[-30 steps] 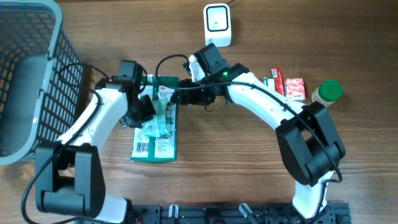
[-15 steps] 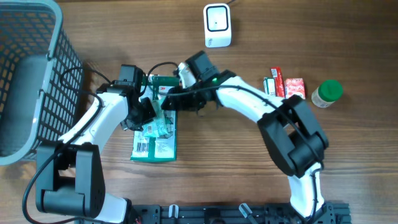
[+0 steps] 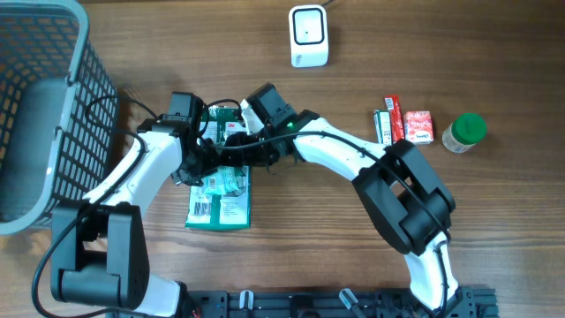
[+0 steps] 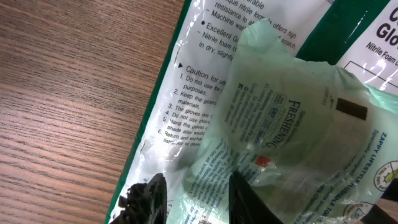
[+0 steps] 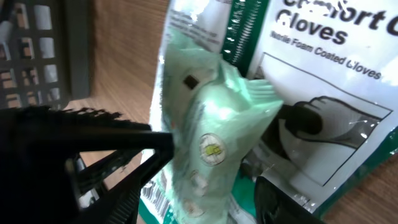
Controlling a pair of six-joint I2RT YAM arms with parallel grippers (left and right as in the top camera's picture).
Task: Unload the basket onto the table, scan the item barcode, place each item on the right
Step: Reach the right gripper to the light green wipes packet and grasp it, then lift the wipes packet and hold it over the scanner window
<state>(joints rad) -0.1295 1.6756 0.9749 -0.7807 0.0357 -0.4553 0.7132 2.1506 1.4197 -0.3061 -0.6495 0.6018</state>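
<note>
A pale green soft pack (image 3: 226,182) rests on a flat green-and-white gloves package (image 3: 233,210) at the table's left middle. My left gripper (image 3: 201,159) is part open at the pack's crinkled film; in the left wrist view the film (image 4: 298,118) runs between the two dark fingers of this gripper (image 4: 196,198). My right gripper (image 3: 231,152) reaches in from the right. In the right wrist view it (image 5: 205,199) stands open with the pack (image 5: 211,124) between its fingers. A barcode (image 3: 203,208) shows on the gloves package. The white scanner (image 3: 309,35) stands at the back.
A grey wire basket (image 3: 44,115) fills the far left. Small red boxes (image 3: 415,125), a thin green pack (image 3: 382,124) and a green-capped bottle (image 3: 465,131) sit at the right. The two arms are close together over the packages.
My right arm has swung left, bringing its gripper over the gloves package and around the pale green pack. The left arm has stayed in place with its gripper part open.
</note>
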